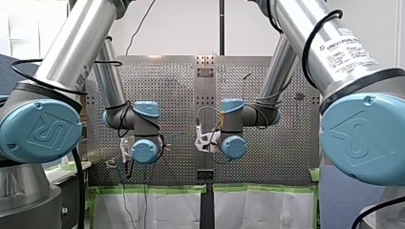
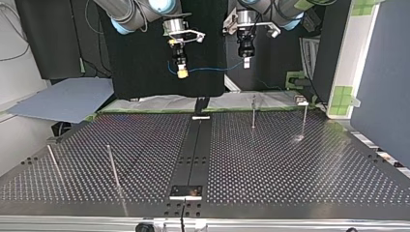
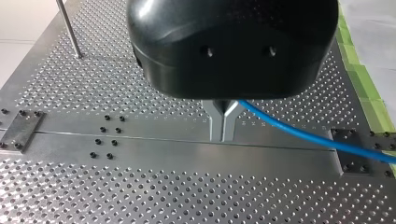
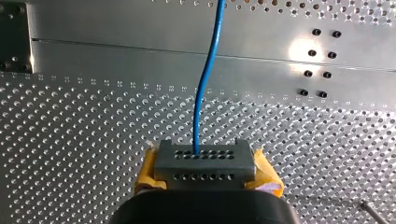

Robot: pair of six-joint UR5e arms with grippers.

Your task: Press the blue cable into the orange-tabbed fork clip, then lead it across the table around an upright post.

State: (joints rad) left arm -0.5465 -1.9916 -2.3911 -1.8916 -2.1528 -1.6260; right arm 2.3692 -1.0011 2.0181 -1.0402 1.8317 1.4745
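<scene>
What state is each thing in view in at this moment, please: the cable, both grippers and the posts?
blue cable: in the air, strung between both grippers, clear of the table.
left gripper: shut on the blue cable.
right gripper: shut on the orange-tabbed clip, with the blue cable in it.
posts: standing, no cable around any.

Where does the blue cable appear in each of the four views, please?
Front view: too faint to make out.
Top view: the blue cable hangs between my right hand and my left hand.
Left wrist view: the cable leads off sideways from the hand's fingers.
Right wrist view: the cable runs from the hand straight ahead over the table.
Shared landmark: the table's plain centre strip.
</scene>
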